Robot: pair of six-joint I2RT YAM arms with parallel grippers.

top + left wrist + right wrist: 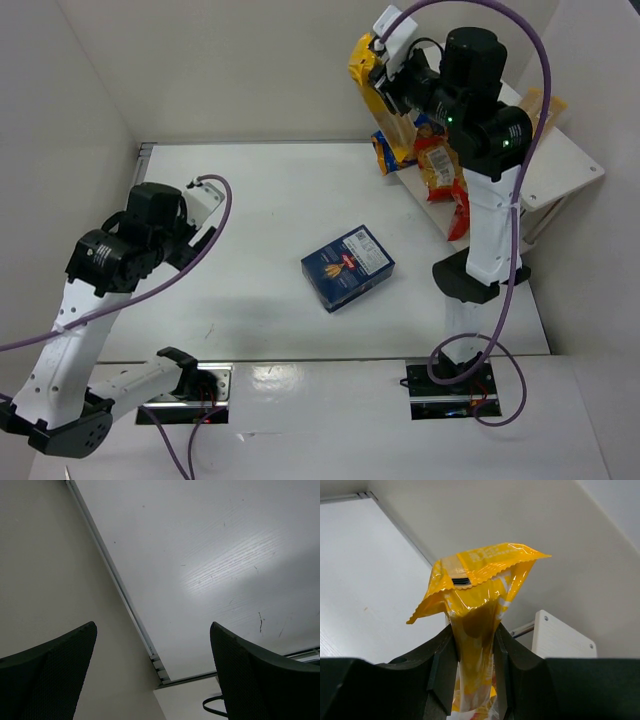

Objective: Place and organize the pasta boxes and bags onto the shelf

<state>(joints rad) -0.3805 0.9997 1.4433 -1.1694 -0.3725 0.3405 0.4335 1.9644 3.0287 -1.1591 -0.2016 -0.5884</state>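
Surface: white table [250, 220] is sitting between plain pale walls, with both arms standing at its near edge.
Right gripper [472, 672]: jaws are pinching the neck of a yellow spaghetti bag [477, 587], with one finger pressing on each side. The crimped top seal is flaring out above the fingers.
Right gripper position: in the top view it is holding the bag raised over the far right of the table, near the far end of the shelf [565, 165].
Shelf corner: a white corner with two screws is showing just beside the bag in the right wrist view. Contact between bag and shelf cannot be told.
Other bags: a red-orange bag [437, 160] and a blue bag [383, 152] are resting at the shelf's table-side edge, partly hidden by the right arm. Their tier cannot be told.
Dark blue pasta box [347, 266]: is lying flat near the middle of the table, well apart from both grippers and from the shelf.
Left gripper [152, 680]: jaws are standing spread wide. Only table surface and wall are showing between the fingers [60, 675].
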